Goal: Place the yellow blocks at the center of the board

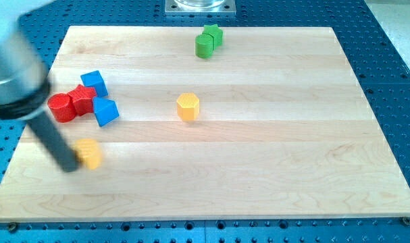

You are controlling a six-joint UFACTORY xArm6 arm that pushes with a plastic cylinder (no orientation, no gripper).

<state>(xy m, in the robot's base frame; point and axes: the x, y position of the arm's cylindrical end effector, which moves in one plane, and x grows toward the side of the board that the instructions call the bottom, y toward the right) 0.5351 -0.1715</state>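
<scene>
A yellow hexagonal block [188,106] stands near the middle of the wooden board [259,169]. A second yellow block [90,153] lies at the view's lower left; it is blurred and its shape is unclear. My tip [70,166] is at the end of the dark rod, right against the left side of that second yellow block. The rod rises up and to the left out of the view.
Two red blocks [69,104] and two blue blocks [94,82] [106,111] cluster at the left, just above the rod. Two green blocks [208,40] sit near the board's top edge. A metal mount [200,7] is beyond the top edge.
</scene>
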